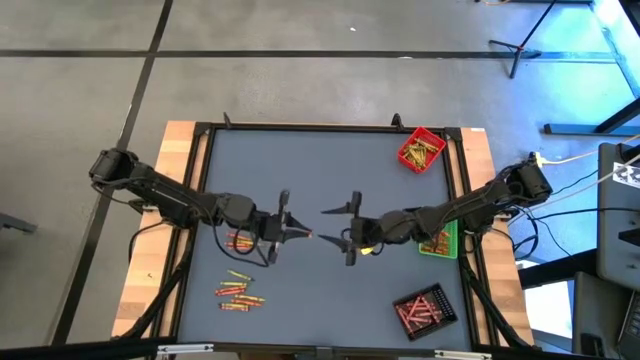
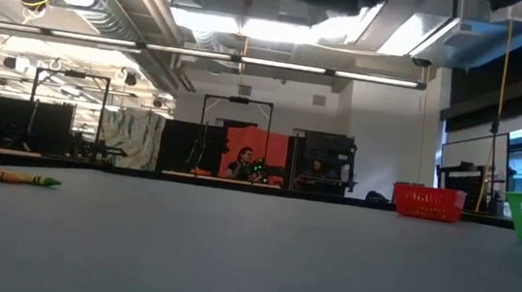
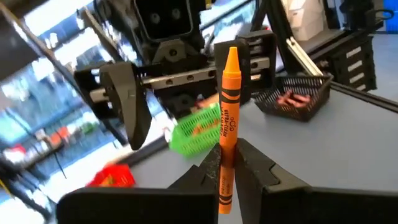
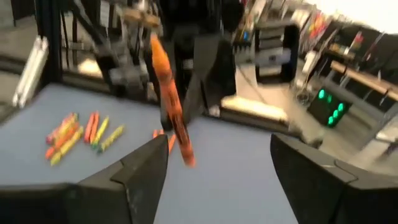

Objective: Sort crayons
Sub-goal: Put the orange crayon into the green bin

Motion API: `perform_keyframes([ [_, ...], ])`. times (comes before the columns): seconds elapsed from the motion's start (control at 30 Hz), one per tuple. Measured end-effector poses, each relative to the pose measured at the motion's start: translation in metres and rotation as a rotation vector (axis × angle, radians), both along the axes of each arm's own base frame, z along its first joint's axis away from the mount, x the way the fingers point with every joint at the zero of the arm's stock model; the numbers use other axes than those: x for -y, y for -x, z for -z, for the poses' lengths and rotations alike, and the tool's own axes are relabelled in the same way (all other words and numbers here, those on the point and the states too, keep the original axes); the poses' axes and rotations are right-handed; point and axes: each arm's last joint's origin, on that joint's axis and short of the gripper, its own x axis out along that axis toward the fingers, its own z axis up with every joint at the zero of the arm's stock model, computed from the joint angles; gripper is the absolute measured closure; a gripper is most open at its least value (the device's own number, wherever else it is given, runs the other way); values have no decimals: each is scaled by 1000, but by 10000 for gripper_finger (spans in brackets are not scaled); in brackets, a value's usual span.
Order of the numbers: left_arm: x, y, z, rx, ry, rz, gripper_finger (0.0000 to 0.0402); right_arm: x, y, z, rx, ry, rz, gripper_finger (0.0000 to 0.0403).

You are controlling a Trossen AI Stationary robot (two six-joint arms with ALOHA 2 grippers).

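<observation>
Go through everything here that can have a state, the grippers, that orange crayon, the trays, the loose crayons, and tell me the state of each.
left gripper: shut on the orange crayon, mid-table
orange crayon: held upright, off the table
right gripper: open, empty, facing the left gripper
red tray: holds crayons
green tray: holds crayons, partly under the right arm
black tray: holds reddish crayons
loose crayons: lying flat on the table, unsorted

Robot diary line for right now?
left gripper: shut on orange crayon | right gripper: open, facing it | stage: mid-air handover
</observation>
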Motion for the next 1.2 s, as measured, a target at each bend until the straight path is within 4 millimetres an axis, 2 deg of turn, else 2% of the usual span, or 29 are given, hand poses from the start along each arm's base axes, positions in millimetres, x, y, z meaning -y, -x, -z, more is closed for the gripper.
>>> perform_keyframes([
  [0.1, -3, -1, -5, 54, -36, 27, 388, 2, -1, -6, 56, 3, -13, 126],
  [0.23, -4, -3, -2, 39, -33, 54, 388, 1, -1, -6, 61, -5, -51, 126],
  [0.4, -3, -6, 5, 14, -40, 65, 388, -1, -9, 5, 51, -2, -83, 126],
  [0.7, -2, -7, 6, 17, -40, 61, 388, 0, -18, 4, 59, -3, -67, 128],
  [0.87, -2, -7, 5, 19, -39, 59, 388, -1, -18, 3, 70, -7, -74, 158],
  [1.03, -2, -7, 6, 13, -42, 38, 388, -4, -18, 0, 99, -29, -176, 198],
  [1.2, -3, -7, 6, 14, -38, 20, 388, -4, -18, -1, 108, -32, -177, 224],
])
